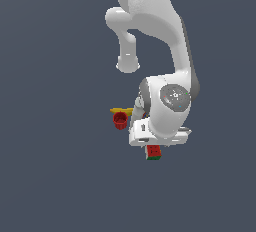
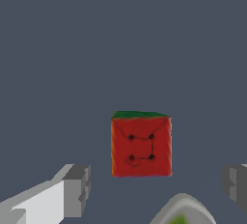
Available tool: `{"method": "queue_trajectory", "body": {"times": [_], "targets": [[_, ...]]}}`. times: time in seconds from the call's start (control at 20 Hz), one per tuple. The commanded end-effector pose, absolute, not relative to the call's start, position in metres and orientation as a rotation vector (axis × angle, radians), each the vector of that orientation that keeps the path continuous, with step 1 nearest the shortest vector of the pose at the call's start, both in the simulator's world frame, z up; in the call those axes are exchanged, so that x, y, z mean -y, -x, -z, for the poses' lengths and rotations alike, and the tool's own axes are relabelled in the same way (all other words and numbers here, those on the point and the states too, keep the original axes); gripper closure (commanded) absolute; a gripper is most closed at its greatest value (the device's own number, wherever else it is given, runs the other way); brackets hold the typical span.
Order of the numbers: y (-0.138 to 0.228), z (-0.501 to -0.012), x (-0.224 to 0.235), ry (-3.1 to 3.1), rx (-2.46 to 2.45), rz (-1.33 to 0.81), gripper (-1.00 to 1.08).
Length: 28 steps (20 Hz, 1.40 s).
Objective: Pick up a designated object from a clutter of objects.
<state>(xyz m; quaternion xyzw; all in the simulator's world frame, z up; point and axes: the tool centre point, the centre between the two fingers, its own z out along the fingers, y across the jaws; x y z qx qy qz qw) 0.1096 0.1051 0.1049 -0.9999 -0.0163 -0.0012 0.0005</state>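
1. My gripper (image 2: 154,184) hangs over the red-green cube (image 2: 141,144), jaws spread wide and holding nothing; in the wrist view one grey finger pad (image 2: 77,189) sits to one side of the cube and the other at the frame's far edge, both apart from it.
2. The cube rests on the dark worktop (image 2: 120,39), its red face with four dark dots joined by lines turned toward the wrist camera, a green face showing along one edge.
3. In the exterior view the cube (image 1: 154,152) peeks out just below my hand, while the small red cup (image 1: 120,120) and the yellow banana (image 1: 121,110) lie to the exterior view's left, clear of it. A white bottle I cannot make out here.
4. Progress, as I judge it: the approach and alignment look done. Lowering around the cube, closing, and lifting are all left.
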Motion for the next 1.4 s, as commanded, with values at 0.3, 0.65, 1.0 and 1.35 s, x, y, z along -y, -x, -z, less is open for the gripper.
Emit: {"method": "queue_trajectory", "body": {"times": [0.3,0.65,1.0,1.35], "targets": [[-0.113,-0.084,-0.109,3.141,0.045,0.001,-0.92],[-0.112,-0.071,-0.108,3.141,0.045,-0.002,-0.92],[-0.111,-0.038,-0.108,3.141,0.045,-0.001,-0.92],[-0.112,-0.033,-0.108,3.141,0.045,0.0,1.08]]}}
